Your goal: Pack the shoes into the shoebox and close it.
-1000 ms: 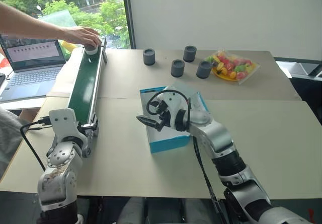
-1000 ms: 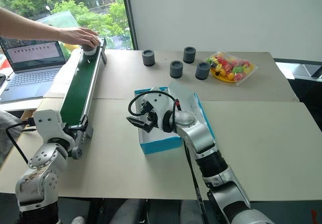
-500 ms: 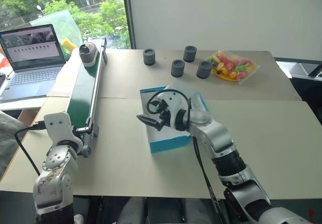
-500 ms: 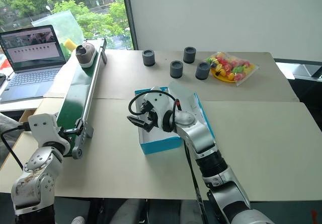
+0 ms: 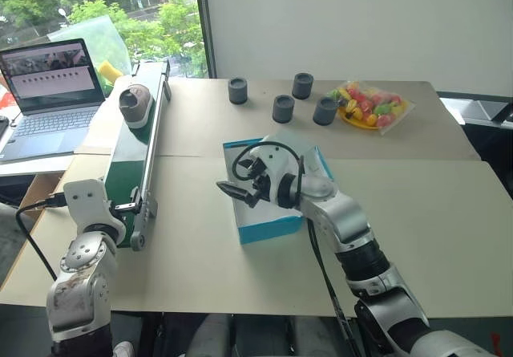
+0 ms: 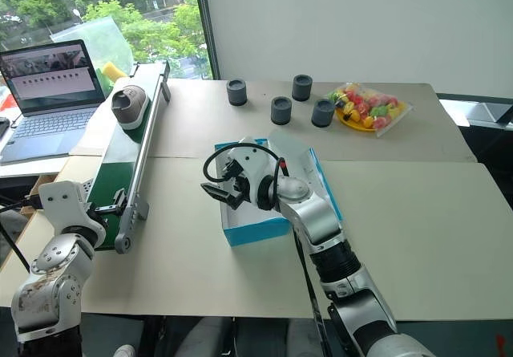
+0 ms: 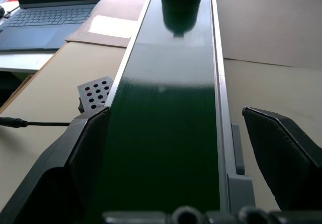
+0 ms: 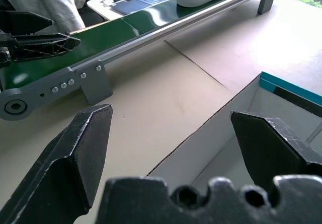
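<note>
- Here, the left gripper [image 7: 173,148] stands at the near end of the green conveyor belt [image 5: 132,152], fingers spread wide to either side of the belt, holding nothing.
- One shoe [image 5: 135,105], grey with a white sole, rides on the belt well ahead of the left gripper, toward the far end.
- The right gripper [image 8: 173,148] hovers over the left wall of the shoebox [image 5: 272,227], fingers wide apart and empty.
- The shoebox, teal outside and white inside, lies open directly beneath the right gripper.
- Beyond the right gripper stand four dark cylinders [image 5: 282,108] and a bag of colourful items [image 5: 370,106]; a laptop [image 5: 50,92] lies far left.
</note>
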